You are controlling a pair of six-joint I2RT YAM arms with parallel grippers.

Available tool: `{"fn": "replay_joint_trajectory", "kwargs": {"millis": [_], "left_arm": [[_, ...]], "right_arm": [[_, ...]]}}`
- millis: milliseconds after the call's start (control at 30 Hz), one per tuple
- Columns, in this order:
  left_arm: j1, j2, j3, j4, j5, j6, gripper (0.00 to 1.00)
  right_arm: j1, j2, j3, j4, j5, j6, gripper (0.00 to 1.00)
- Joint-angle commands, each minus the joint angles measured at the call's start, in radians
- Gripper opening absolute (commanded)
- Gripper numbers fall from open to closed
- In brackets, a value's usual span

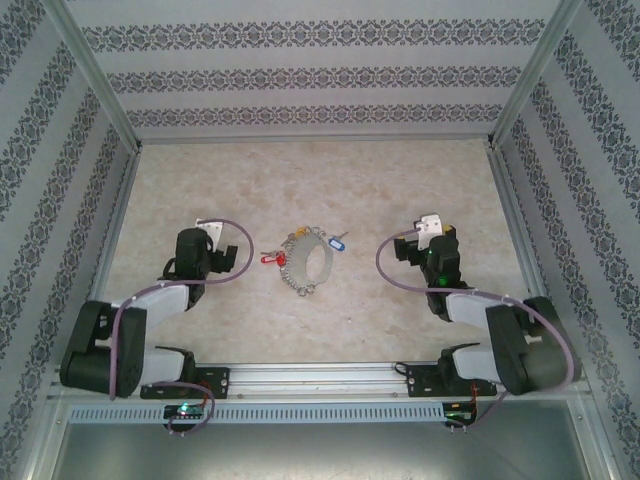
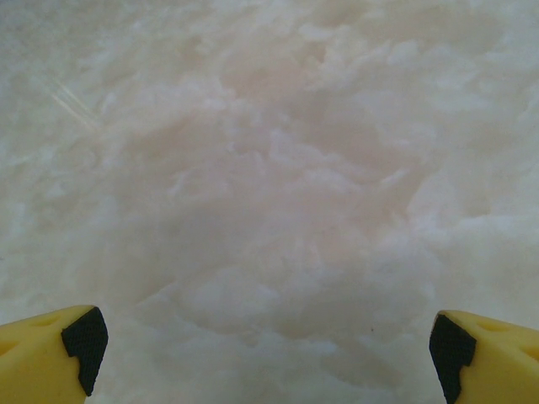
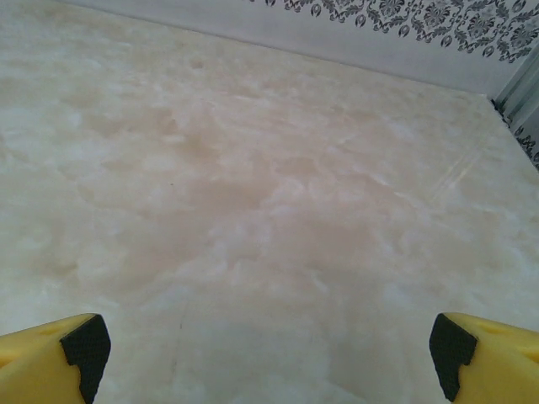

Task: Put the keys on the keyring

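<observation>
My left jaws and right jaws stand wide apart above the bench (image 1: 330, 180), and the keyring (image 1: 305, 262) lies on it midway between them, coloured keys (image 1: 337, 242) at its rim.

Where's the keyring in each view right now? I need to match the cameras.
Top external: keyring at the centre of the table.
Left wrist: marbled table ahead of the open jaws.
Right wrist: table ahead of open jaws, patterned wall beyond.
Shared landmark: the marbled table.

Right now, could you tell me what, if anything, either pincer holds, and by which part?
Nothing: left pincer and right pincer both stand open, empty.
</observation>
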Motion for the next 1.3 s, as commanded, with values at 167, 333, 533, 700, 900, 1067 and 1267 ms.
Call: {"fn": "replay_joint_trajectory", "kwargs": {"millis": [167,333,533,700,900,1067,1267], "left_arm": [[0.032,0.041,0.033,0.191,0.072,-0.03,0.99],[0.04,0.074,-0.022,0.375,0.107,-0.104,0.99],[0.055,0.221,-0.01,0.479,0.062,-0.14,0.99],[0.066,0.227,0.009,0.453,0.085,-0.145,0.99],[0.071,0.231,0.015,0.447,0.085,-0.152,0.99],[0.071,0.23,0.014,0.447,0.085,-0.151,0.99],[0.071,0.23,0.015,0.447,0.084,-0.151,0.99]], "right_arm": [[-0.083,0.198,0.034,0.29,-0.014,0.08,0.98],[-0.107,0.194,0.062,0.235,-0.043,0.103,0.98],[-0.11,0.19,0.081,0.193,-0.02,0.12,0.98],[-0.114,0.188,0.081,0.187,-0.025,0.122,0.98],[-0.11,0.187,0.079,0.196,-0.023,0.116,0.98],[-0.111,0.188,0.081,0.19,-0.029,0.117,0.98],[-0.12,0.19,0.081,0.172,-0.05,0.122,0.98]]}}
